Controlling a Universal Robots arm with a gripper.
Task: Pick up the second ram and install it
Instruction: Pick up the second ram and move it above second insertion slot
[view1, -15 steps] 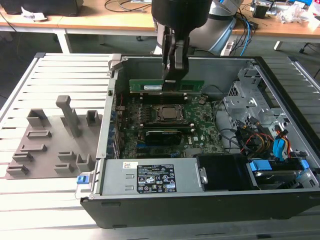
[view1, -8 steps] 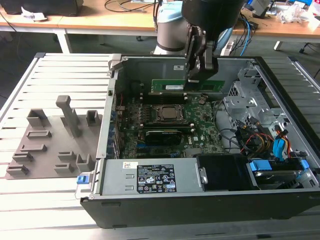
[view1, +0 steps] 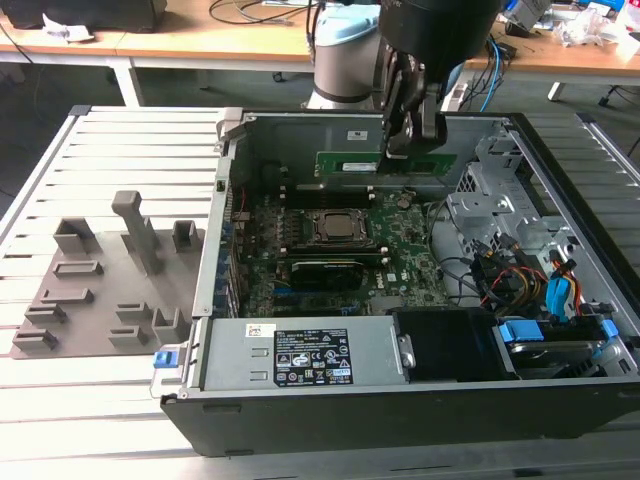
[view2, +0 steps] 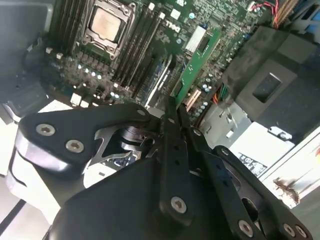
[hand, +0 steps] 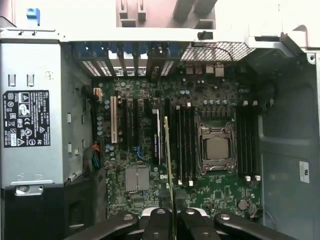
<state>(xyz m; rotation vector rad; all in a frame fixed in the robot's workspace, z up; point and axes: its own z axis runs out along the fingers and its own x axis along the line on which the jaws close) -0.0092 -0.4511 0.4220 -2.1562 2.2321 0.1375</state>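
Observation:
The second ram (view1: 370, 163) is a long green stick with a pale label, held level above the far side of the open computer case. My gripper (view1: 405, 148) is shut on it from above. In the second wrist view the two black fingers (view2: 170, 120) pinch the middle of the ram (view2: 197, 57), which reaches out over the motherboard. In the first wrist view the ram (hand: 169, 150) shows edge-on, hanging over the slots (hand: 186, 145) beside the CPU socket (hand: 216, 148), with my gripper (hand: 170, 207) closed around it.
The motherboard (view1: 405, 235) lies in the case with the CPU socket (view1: 340, 228) and a black card (view1: 325, 272). The power supply (view1: 300, 352) fills the near side. Drive bays and cables (view1: 540, 280) crowd the exterior view's right. A grey fixture tray (view1: 100, 290) sits on the exterior view's left.

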